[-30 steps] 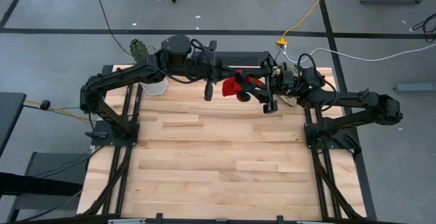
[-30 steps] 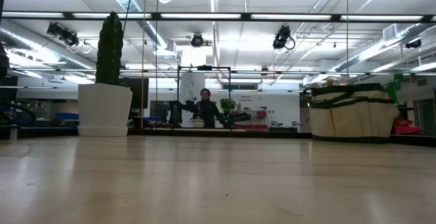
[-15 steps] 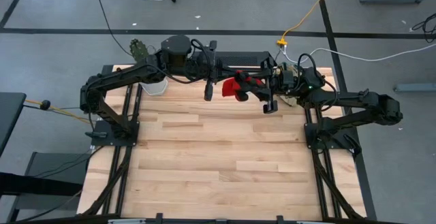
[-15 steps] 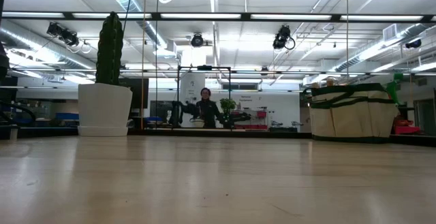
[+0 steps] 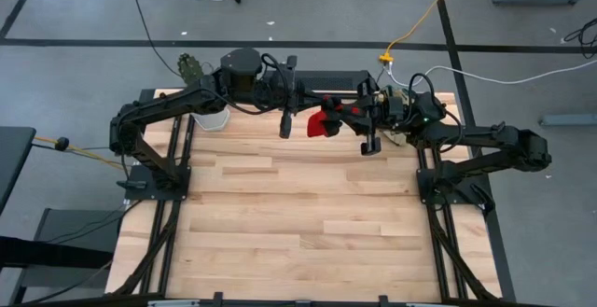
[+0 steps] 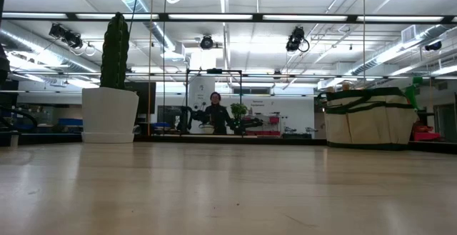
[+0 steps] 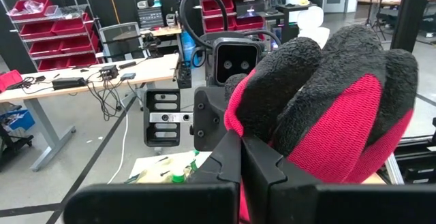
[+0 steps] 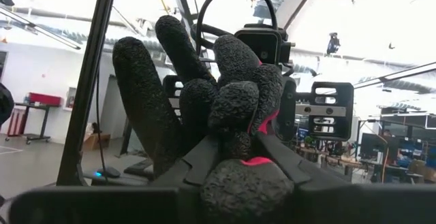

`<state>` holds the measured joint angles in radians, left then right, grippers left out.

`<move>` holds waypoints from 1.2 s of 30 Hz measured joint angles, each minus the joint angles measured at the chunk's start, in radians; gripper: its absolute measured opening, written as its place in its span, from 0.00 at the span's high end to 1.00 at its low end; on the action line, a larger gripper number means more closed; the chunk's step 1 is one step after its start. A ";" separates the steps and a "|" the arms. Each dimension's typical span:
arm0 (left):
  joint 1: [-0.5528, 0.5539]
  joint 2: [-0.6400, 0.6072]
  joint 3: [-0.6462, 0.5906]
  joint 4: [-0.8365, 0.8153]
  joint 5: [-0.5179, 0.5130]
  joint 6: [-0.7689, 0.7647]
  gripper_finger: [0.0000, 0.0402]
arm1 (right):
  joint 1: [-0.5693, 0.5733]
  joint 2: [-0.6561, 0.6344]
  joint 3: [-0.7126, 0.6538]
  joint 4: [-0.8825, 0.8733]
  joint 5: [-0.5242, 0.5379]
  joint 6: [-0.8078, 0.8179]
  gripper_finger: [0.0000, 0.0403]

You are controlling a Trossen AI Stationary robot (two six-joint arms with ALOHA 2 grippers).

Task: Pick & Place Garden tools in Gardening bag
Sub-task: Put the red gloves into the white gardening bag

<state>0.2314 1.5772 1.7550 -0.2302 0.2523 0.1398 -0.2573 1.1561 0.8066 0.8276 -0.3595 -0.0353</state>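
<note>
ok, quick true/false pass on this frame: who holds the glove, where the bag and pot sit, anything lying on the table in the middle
1. The red glove hangs between both grippers, above the table. True.
2. The left gripper is open and clear of the glove. False: it is shut on the glove.
3. The right gripper has its fingers on either side of the glove. True.
4. The gardening bag lies tipped on its side. False: it stands upright at the far right of the table.
5. The white pot stands beside the bag. False: it stands at the opposite, left side.
6. A trowel lies mid-table. False: no tool shows there.
</note>
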 joint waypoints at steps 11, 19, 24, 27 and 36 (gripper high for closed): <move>0.000 0.000 0.000 0.000 0.000 0.001 0.99 | 0.000 0.000 0.000 0.000 0.000 0.000 0.89; 0.000 0.000 0.000 0.000 0.000 0.002 0.95 | 0.000 0.000 0.000 0.001 0.000 0.000 0.92; 0.000 0.000 0.000 0.000 0.000 0.001 0.89 | 0.000 0.000 0.000 0.000 -0.001 0.000 0.92; 0.000 0.000 0.000 0.000 0.000 -0.004 0.85 | 0.000 0.000 0.000 0.000 -0.001 0.000 0.92; 0.002 0.000 0.000 -0.008 -0.005 -0.083 0.70 | 0.000 0.000 0.000 0.001 0.000 0.000 0.92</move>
<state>0.2330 1.5772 1.7550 -0.2379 0.2478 0.0570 -0.2569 1.1561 0.8067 0.8284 -0.3596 -0.0353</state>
